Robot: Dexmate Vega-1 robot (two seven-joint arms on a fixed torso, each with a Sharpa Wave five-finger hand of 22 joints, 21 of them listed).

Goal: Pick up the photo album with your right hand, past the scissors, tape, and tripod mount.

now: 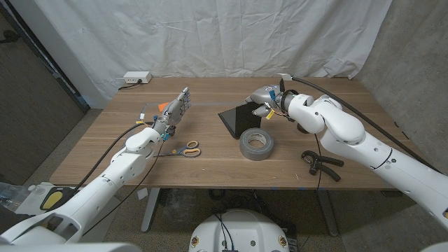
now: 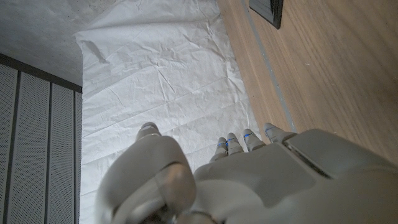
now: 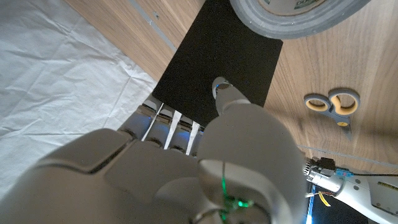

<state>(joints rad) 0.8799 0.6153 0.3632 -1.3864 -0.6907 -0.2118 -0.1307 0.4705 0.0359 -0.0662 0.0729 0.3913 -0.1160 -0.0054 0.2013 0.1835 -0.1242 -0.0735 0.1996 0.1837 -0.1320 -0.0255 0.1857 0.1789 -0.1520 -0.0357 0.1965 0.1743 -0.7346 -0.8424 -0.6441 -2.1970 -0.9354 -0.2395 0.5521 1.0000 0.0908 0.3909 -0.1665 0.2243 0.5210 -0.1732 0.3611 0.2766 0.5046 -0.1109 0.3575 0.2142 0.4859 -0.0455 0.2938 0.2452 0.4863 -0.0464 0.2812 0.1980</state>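
1. Album first: the photo album [image 1: 239,119] is a flat black rectangular slab on the wooden counter [image 1: 105,150], just above the frame's centre in the head view, its far edge under the right hand [image 1: 264,99]
2. Cover looks matte and stiff, so I judge it will hold its shape when lifted; likely moderate in weight for its thickness, and not fragile
3. Surface may be slippery against smooth fingertips, and tilted with its far edge raised it leaves room to get under; the far edge or a corner seems the best place to take hold, thumb on top and fingers [image 3: 166,121] below
4. In the right wrist view the thumb tip [image 3: 219,87] sits over the black cover while the fingers reach under the far edge; whether they already pinch it I cannot tell
5. Roll of grey tape [image 1: 256,144] lies just below the album in the head view, touching or nearly touching its near edge, so dragging the album toward the robot risks shoving it
6. Scissors [image 1: 186,148] with yellow handles sit left of the tape; the black tripod mount [image 1: 320,164] sits lower right, both apart from the album
7. Left hand [image 1: 174,112] is raised at centre-left, fingers straight and apart, holding nothing
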